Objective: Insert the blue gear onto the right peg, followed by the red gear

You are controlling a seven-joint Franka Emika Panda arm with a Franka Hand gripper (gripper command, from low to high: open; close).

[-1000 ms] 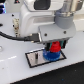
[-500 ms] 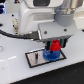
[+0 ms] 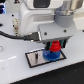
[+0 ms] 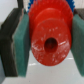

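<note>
The red gear (image 4: 48, 44) is bright red, with a dark hole in its centre. The blue gear (image 3: 50, 54) is a strong blue, and in the wrist view only a thin blue toothed edge shows behind the red. The gripper (image 3: 52, 47) has a white and light grey body. The pads (image 4: 22, 47) on its jaws are dark teal green. The plate (image 3: 36, 58) is grey with a black rim. The counter (image 3: 15, 72) is white. A black cable (image 3: 15, 35) crosses it.

I see the red gear (image 3: 55, 47) sitting directly above the blue gear (image 3: 50, 55) — both at the plate's end toward the exterior view's right. The red one is thick, with a dark centre hole (image 4: 51, 44). The right peg is hidden from me.
</note>
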